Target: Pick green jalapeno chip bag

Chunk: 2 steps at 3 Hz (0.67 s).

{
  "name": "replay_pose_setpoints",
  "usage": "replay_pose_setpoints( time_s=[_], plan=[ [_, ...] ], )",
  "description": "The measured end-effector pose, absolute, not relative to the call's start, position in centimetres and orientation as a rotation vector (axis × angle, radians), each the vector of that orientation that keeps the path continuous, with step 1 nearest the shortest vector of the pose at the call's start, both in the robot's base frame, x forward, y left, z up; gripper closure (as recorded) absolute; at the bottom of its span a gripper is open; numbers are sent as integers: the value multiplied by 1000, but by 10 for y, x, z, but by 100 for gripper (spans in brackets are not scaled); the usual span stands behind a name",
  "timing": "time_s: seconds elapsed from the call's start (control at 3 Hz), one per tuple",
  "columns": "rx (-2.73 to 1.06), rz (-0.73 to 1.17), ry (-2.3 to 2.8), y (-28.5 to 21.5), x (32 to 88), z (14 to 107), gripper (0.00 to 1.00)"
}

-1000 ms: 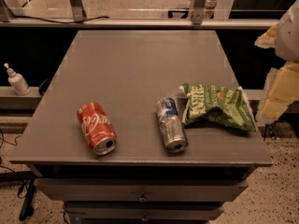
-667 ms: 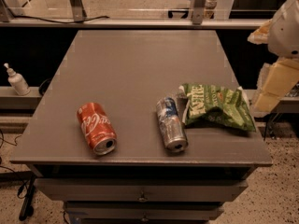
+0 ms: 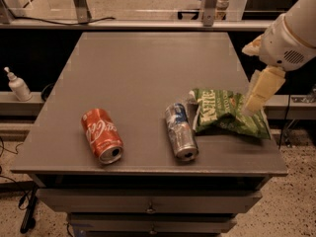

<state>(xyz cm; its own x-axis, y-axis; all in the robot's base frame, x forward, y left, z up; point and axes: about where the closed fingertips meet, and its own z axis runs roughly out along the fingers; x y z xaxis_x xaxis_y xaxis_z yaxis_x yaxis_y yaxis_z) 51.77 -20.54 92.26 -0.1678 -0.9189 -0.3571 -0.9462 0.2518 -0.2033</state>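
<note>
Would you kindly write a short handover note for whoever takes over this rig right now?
Claw: hangs over the right end of the green jalapeno chip bag; whether it touches cannot be told.
Bag: lies crumpled at the front right of the table, not lifted, beside the silver-blue can. The red cola can lies further left.
Done: claw brought to the bag.
Left: grasp the bag and lift it.

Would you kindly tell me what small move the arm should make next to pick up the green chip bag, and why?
Probably ease the gripper slightly left and down, toward the middle of the green jalapeno chip bag. The gripper hangs at the bag's right end, near the right edge of the table. The bag lies crumpled beside the silver-blue can, so a centred approach seems safer.
</note>
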Motion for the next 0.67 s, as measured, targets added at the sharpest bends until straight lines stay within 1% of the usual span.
replay_pose_setpoints(
  time_s=[0.67],
  plan=[
    [-1648, 216, 2211, -212, 528, 865, 0]
  ],
)
